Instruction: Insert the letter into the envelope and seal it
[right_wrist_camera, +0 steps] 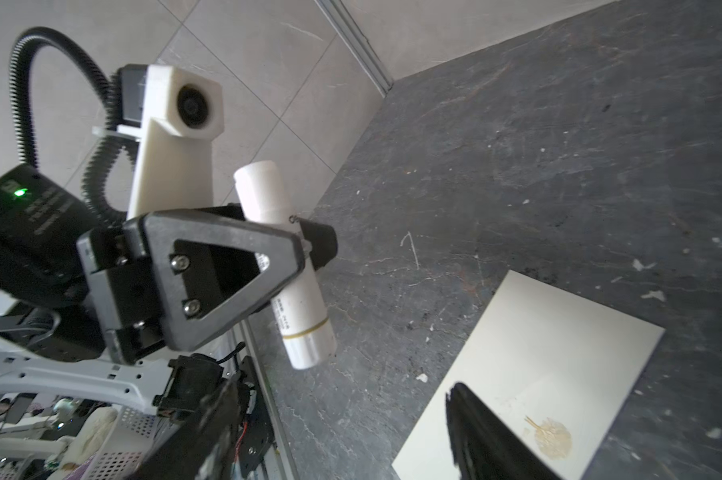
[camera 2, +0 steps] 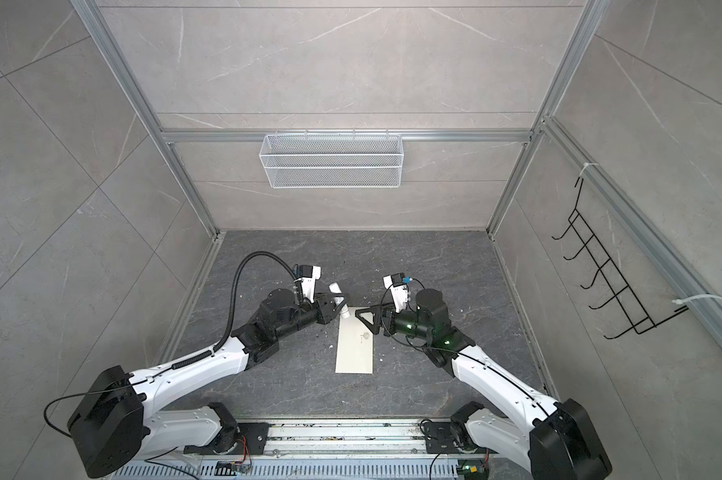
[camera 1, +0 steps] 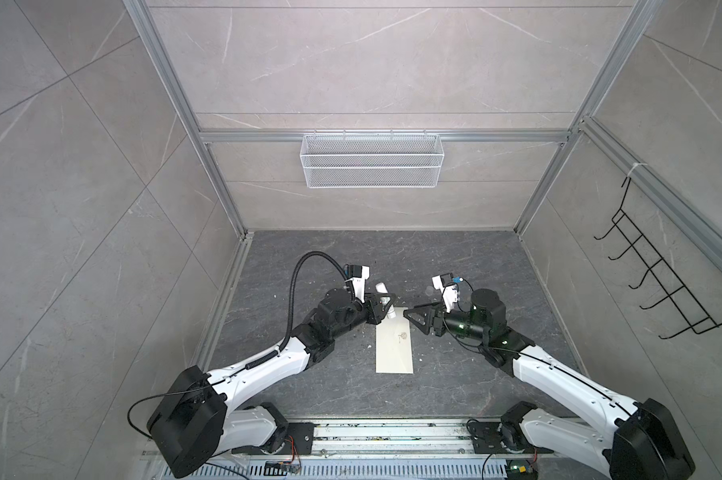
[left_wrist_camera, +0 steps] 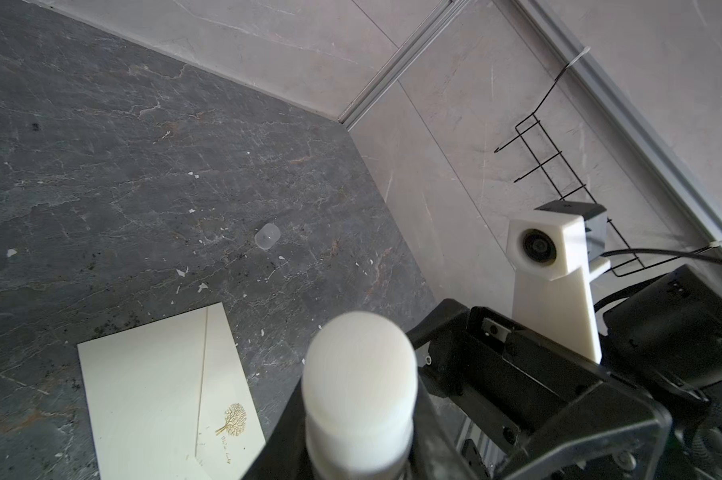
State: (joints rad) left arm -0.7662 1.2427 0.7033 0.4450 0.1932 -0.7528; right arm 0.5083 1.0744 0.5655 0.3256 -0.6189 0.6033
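Note:
The cream-white envelope (camera 1: 394, 349) (camera 2: 355, 349) lies flat on the dark table, its flap folded down and a small gold tree emblem facing up (left_wrist_camera: 155, 390) (right_wrist_camera: 530, 357). The letter is hidden from every view. My left gripper (camera 1: 386, 306) (camera 2: 337, 303) hovers at the envelope's far left corner, shut on a white cylindrical tube (left_wrist_camera: 359, 374) (right_wrist_camera: 284, 266) that slants down toward the table. My right gripper (camera 1: 413, 320) (camera 2: 365, 318) (right_wrist_camera: 342, 424) stands open over the envelope's far right corner, with nothing between its fingers.
A small translucent cap (left_wrist_camera: 268, 237) lies on the table beyond the envelope. White scraps dot the dark surface. A white wire basket (camera 1: 372, 160) hangs on the back wall and a black hook rack (camera 1: 658, 282) on the right wall.

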